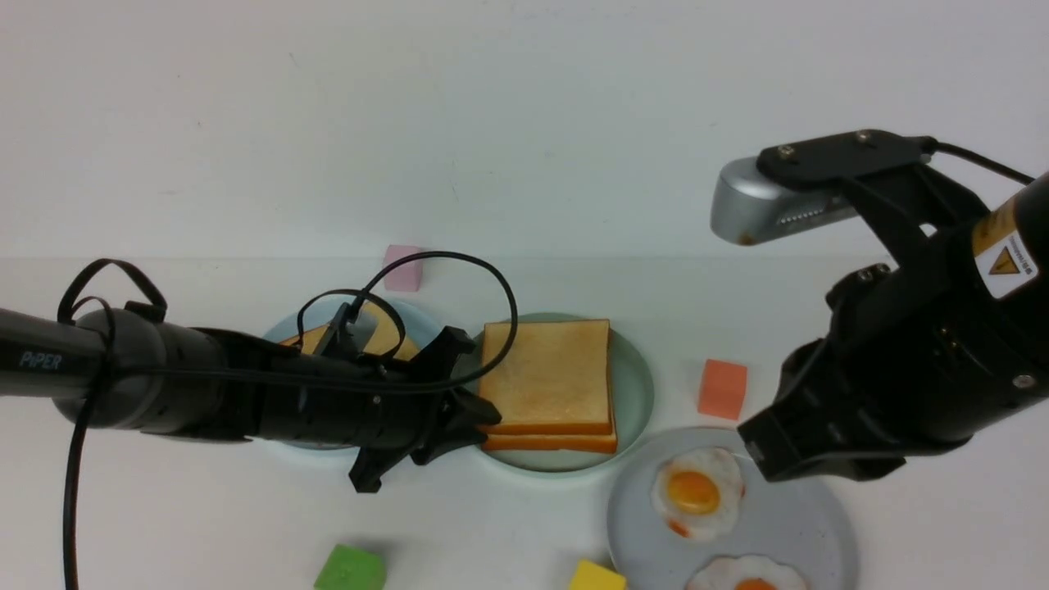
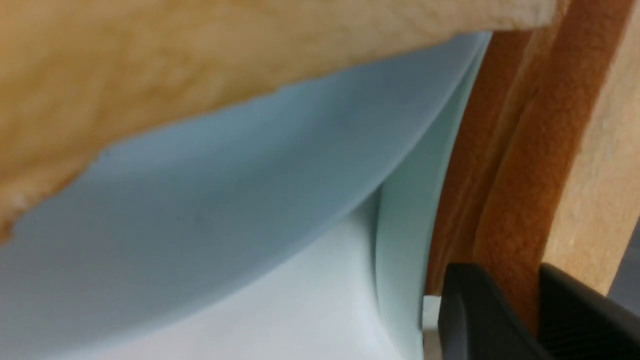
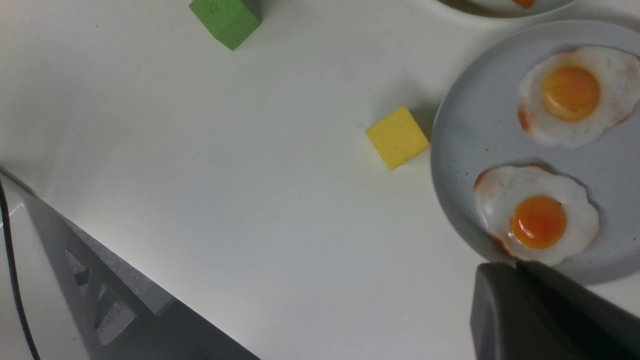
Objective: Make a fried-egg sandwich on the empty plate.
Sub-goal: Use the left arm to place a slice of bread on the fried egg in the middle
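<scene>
The mint-green plate (image 1: 633, 385) sits mid-table with two toast slices (image 1: 547, 373) stacked on it; no egg shows between them. My left gripper (image 1: 485, 426) reaches in from the left and is shut on the near left edge of the top slice. In the left wrist view its jaws (image 2: 530, 285) pinch that slice's orange crust (image 2: 525, 200), with the lower slice's crust (image 2: 462, 200) beside it above the plate's rim (image 2: 405, 225). Two fried eggs (image 1: 697, 492) (image 1: 744, 577) lie on the grey plate (image 1: 791, 524). My right gripper (image 1: 758, 449) hovers over that plate, shut and empty.
A pale blue plate (image 1: 418, 324) with more toast (image 2: 150, 75) lies behind my left arm. Cubes on the table: pink (image 1: 403, 268), orange (image 1: 723, 388), green (image 1: 350, 569) and yellow (image 1: 597, 577). In the right wrist view the eggs (image 3: 537, 220) lie by my shut jaws (image 3: 517, 265).
</scene>
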Controlling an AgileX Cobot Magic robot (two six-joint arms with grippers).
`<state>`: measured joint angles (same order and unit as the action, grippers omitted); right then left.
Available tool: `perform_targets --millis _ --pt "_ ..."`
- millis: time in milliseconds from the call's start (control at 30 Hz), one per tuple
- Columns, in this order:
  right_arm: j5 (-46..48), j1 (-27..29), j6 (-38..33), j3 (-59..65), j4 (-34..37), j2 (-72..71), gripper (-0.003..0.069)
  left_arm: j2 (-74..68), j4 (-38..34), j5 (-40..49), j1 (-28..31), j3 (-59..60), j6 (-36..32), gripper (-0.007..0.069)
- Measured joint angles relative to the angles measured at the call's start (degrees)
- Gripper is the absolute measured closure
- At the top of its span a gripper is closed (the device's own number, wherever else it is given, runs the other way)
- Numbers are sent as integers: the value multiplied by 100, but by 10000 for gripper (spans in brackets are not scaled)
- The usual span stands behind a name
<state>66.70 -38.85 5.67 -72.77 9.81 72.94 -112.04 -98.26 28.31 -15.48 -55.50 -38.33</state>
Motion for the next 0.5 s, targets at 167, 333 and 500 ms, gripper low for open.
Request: perform_targets --millis 167,333,500 --pt "0 0 0 0 0 0 589 0 0 66 0 0 12 376" --pt "53 0 0 0 0 0 584 0 -18 176 0 -5 12 263" --pt "105 0 0 0 0 0 577 27 -18 155 0 -24 -66 241"
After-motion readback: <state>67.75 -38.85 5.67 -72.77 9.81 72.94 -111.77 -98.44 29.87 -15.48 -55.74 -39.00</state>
